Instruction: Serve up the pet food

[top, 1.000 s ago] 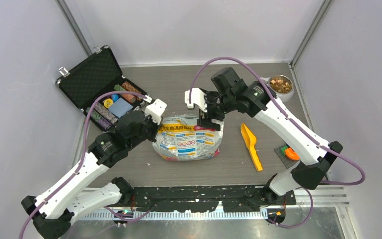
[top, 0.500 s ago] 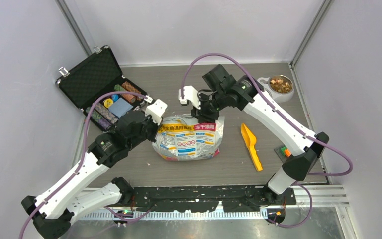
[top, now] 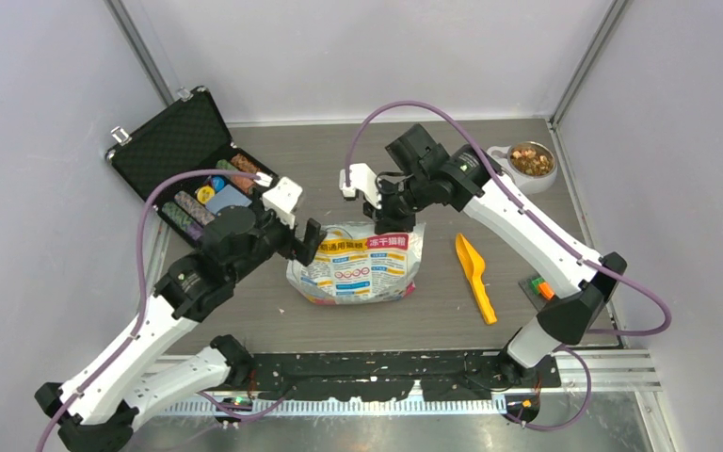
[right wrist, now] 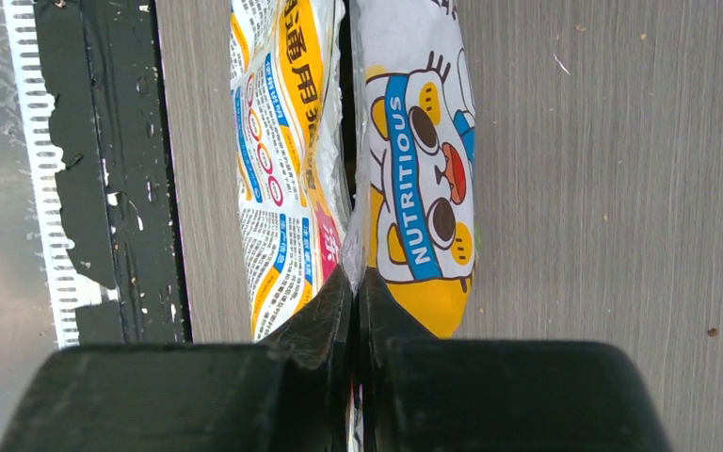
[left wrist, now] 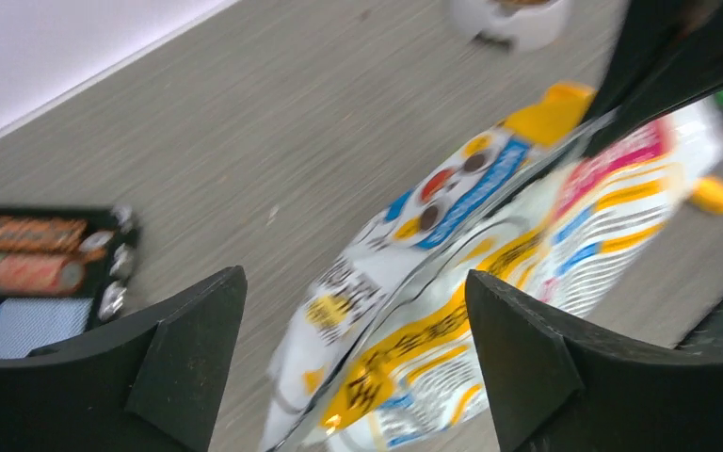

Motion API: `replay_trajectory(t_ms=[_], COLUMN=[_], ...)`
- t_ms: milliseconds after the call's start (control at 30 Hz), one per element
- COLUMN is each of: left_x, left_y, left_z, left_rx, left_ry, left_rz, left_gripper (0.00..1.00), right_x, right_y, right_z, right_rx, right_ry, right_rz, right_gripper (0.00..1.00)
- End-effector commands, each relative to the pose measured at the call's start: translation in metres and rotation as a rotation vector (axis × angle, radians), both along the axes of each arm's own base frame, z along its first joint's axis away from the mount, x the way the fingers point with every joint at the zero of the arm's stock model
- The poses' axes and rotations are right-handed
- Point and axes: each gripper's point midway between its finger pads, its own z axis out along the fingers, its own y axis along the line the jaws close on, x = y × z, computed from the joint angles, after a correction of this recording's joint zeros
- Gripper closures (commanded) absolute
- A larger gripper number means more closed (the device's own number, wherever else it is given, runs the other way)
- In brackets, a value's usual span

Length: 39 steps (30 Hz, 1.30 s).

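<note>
**Status: right gripper pinching bag, left gripper wide**

Right gripper (top: 391, 224) (right wrist: 356, 282): jaws closed flat together on the far top edge of the white, yellow and pink printed foil bag (top: 358, 268) (right wrist: 414, 188). In the wrist view the thin foil edge sits pinched between the fingertips and the bag body runs away from them, with the cartoon "NUTRITIOUS" face on one side of the seam and the printed panel on the other.

Left gripper (top: 309, 245) (left wrist: 353, 282): jaws wide apart, nothing between the pads. It sits at the bag's left end. Its wrist view is blurred, so I can't tell whether a finger touches the foil. The foil bag (left wrist: 452, 282) lies straight ahead of the open fingers.

Pet food (top: 531, 157): small brown kibble in the white round bowl (top: 506, 152), well to the right of the right gripper and slightly beyond it, in the far right corner of the grey wood-grain table (top: 320, 160).

Other items:
- Yellow-orange plastic scoop (top: 473, 275) lies flat just right of the bag, on the near side of the right gripper.
- Open black hard case (top: 188, 160) with rows of striped poker chips (top: 198, 212) sits left of and beyond the left gripper.
</note>
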Motion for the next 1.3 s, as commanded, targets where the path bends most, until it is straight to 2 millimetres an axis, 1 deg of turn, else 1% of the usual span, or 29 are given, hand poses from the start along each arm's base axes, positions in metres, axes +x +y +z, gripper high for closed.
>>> replay_trajectory(t_ms=[0,33,67,100,133,167,200,233,267,300,333,367,467,567,600,733,800,900,1000,1033,1100,1267], left_x=[-0.018,-0.023,-0.028,-0.032,-0.034,-0.035,-0.036,-0.038,-0.042,-0.046,-0.048,-0.049,-0.04,-0.034,-0.031,-0.016,-0.012,-0.01,-0.016,-0.02,-0.023,-0.025], left_y=[-0.046,-0.056,-0.066,-0.073,-0.079,-0.083,-0.087,-0.091,-0.094,-0.098,-0.1,-0.103,-0.106,-0.107,-0.106,-0.097,-0.093,-0.095,-0.099,-0.101,-0.103,-0.101], left_z=[0.071,0.076,0.077,0.076,0.073,0.068,0.062,0.055,0.05,0.046,0.044,0.043,0.039,0.032,0.029,0.009,0.003,0.001,0.001,0.001,-0.001,-0.005], left_rx=[-0.243,-0.258,-0.265,-0.264,-0.251,-0.235,-0.219,-0.196,-0.178,-0.162,-0.155,-0.152,-0.142,-0.121,-0.108,-0.057,-0.061,-0.093,-0.111,-0.114,-0.116,-0.121], left_ry=[-0.123,-0.121,-0.111,-0.1,-0.084,-0.073,-0.062,-0.056,-0.053,-0.05,-0.048,-0.047,-0.056,-0.054,-0.047,-0.024,0.0,0.018,0.036,0.041,0.047,0.042], left_rz=[-0.24,-0.301,-0.362,-0.409,-0.449,-0.477,-0.5,-0.54,-0.584,-0.624,-0.653,-0.669,-0.651,-0.638,-0.628,-0.54,-0.516,-0.52,-0.571,-0.595,-0.623,-0.614], left_gripper=[0.04,0.02,0.01,0.01,0.01,0.01,0.01,0.01,0.01,0.03,0.05,0.08,0.2,0.24,0.28,0.39,0.41,0.45,0.58,0.69,0.99,1.0], right_x=[-0.004,-0.004,-0.005,-0.005,-0.007,-0.007,-0.008,-0.01,-0.012,-0.014,-0.015,-0.016,-0.02,-0.023,-0.023,-0.027,-0.029,-0.032,-0.031,-0.031,-0.029,-0.021], right_y=[0.007,0.008,0.007,0.008,0.007,0.008,0.007,0.007,0.007,0.007,0.006,0.006,0.005,0.003,0.003,0.003,0.002,0.002,0.002,0.003,0.004,0.002], right_z=[0.032,0.037,0.033,0.04,0.037,0.044,0.041,0.047,0.044,0.048,0.046,0.049,0.046,0.044,0.045,0.048,0.048,0.047,0.046,0.047,0.047,0.046], right_rx=[0.136,0.158,0.158,0.184,0.186,0.212,0.214,0.236,0.237,0.255,0.254,0.266,0.271,0.273,0.277,0.295,0.301,0.306,0.308,0.31,0.314,0.314], right_ry=[-0.083,-0.101,-0.099,-0.123,-0.123,-0.145,-0.143,-0.158,-0.154,-0.165,-0.162,-0.172,-0.174,-0.184,-0.188,-0.196,-0.197,-0.195,-0.194,-0.196,-0.195,-0.203], right_rz=[0.025,0.029,0.03,0.033,0.036,0.04,0.042,0.049,0.053,0.06,0.061,0.065,0.085,0.102,0.105,0.119,0.124,0.136,0.133,0.131,0.119,0.056], right_gripper=[0.95,0.95,0.95,0.95,0.95,0.95,0.95,0.95,0.95,0.95,0.95,0.95,0.95,0.95,0.95,0.95,0.95,0.95,0.95,0.95,0.95,0.95])
